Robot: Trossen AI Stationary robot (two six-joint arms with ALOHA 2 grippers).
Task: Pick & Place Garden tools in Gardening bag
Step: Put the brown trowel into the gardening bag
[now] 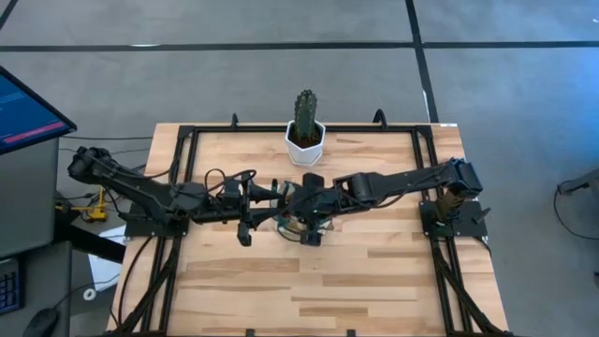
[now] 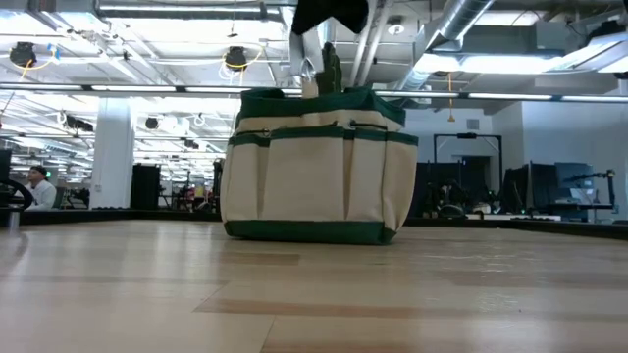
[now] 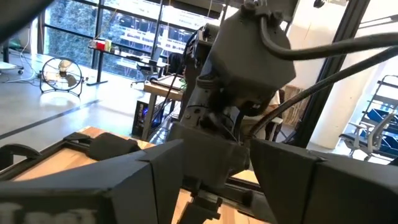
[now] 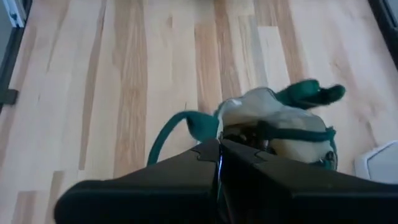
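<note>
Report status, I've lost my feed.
Right gripper shut above bag. Left gripper beside bag, part open, empty. Tools poking from bag. Cactus clear behind.
</note>
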